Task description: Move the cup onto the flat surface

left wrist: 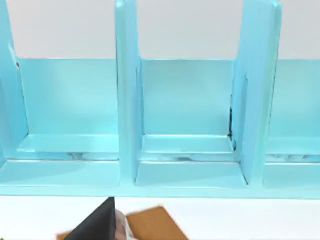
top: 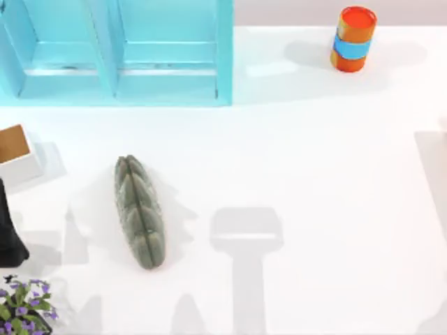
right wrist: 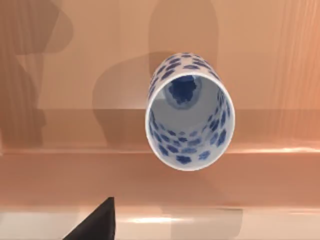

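Note:
The cup [right wrist: 190,112] shows in the right wrist view, white with dark blue patches and a round rim. I look into its open mouth. It rests over a wood-coloured flat surface [right wrist: 60,170] with a ledge line across it. A dark part of my right gripper [right wrist: 95,222] lies near the frame's edge, apart from the cup, and nothing is around the cup. My left arm [top: 8,234] sits at the table's left edge. A dark part of my left gripper [left wrist: 97,222] faces the blue shelf.
A light blue shelf unit [top: 119,52] with upright dividers stands at the back left. An orange cylinder with a blue band [top: 353,39] stands at the back right. A long green ribbed object [top: 140,211] lies left of centre. A brown-topped white box [top: 15,153] and purple flowers [top: 24,307] are on the left.

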Robot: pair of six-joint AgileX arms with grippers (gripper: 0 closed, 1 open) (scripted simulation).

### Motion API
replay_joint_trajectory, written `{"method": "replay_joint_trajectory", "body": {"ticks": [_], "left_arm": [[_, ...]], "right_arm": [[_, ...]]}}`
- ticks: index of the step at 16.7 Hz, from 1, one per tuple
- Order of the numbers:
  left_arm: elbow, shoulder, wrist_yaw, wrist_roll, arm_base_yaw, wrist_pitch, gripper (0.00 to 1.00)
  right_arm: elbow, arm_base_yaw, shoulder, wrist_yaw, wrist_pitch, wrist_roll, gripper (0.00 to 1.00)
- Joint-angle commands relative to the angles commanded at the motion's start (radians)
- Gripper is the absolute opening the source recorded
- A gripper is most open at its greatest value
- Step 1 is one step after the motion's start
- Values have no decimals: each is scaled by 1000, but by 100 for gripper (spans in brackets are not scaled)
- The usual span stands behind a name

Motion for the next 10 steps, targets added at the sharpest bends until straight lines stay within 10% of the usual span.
{"method": "replay_joint_trajectory", "body": {"ticks": [10], "left_arm": [[0, 0, 0, 0, 0, 0, 100]], "right_arm": [[-167, 4, 52, 0, 227, 5, 100]]}}
